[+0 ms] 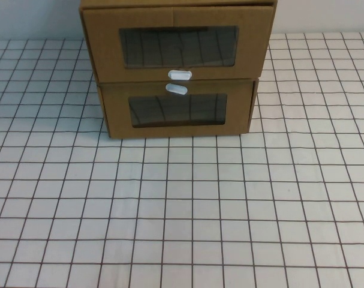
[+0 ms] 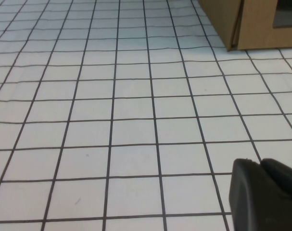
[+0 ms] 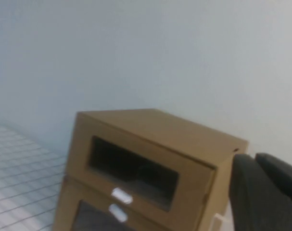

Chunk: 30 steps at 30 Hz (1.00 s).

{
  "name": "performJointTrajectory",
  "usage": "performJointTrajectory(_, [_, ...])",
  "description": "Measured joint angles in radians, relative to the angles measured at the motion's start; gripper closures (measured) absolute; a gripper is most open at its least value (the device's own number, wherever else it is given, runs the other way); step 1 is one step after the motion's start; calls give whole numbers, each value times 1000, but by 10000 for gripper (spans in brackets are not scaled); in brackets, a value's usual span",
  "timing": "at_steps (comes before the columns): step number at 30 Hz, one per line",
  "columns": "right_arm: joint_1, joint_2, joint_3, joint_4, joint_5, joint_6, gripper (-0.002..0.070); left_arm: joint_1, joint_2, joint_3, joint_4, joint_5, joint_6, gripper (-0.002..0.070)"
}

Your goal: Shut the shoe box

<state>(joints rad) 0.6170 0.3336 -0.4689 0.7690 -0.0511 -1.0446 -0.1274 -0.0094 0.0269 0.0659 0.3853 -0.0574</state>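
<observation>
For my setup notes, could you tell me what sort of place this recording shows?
Probably a lab test bench: a checked cloth covers the table before a plain wall, with the shoe box stacked on the lower drawer. Left gripper hangs low over the cloth; right gripper is raised beside the box.

The high cam sits up above on the robot's side, tilted down over the gridded table, looking straight at the front of the shoe box stacked on the lower drawer at the far edge. Neither claw makes it into that shot.

Left wrist cam rides low and close to the table, facing forward past the left gripper, with only a bottom corner of the cardboard stack ahead of it.

Right wrist cam is higher, aimed slightly upward past the right gripper, fairly near the boxes with the wall behind. All three share that cardboard stack.
</observation>
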Motion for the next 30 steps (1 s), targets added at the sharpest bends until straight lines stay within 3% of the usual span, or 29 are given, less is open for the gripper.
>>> performJointTrajectory(2, [0, 15, -6, -319, 79, 341, 689, 0, 0, 0, 2, 0, 0, 680])
performJointTrajectory(4, [0, 32, -8, -494, 141, 549, 689, 0, 0, 0, 2, 0, 0, 680])
performJointTrajectory(7, [0, 67, -8, -606, 193, 698, 689, 0, -2, 0, 2, 0, 0, 680])
performJointTrajectory(12, [-69, 96, 0, -621, 198, 752, 689, 0, -2, 0, 2, 0, 0, 680])
performJointTrajectory(20, [-394, -69, 32, -609, 264, 758, 689, 0, -2, 0, 2, 0, 0, 680])
performJointTrajectory(30, [-680, -338, 354, -611, 334, 863, 689, 0, -2, 0, 2, 3, 0, 680])
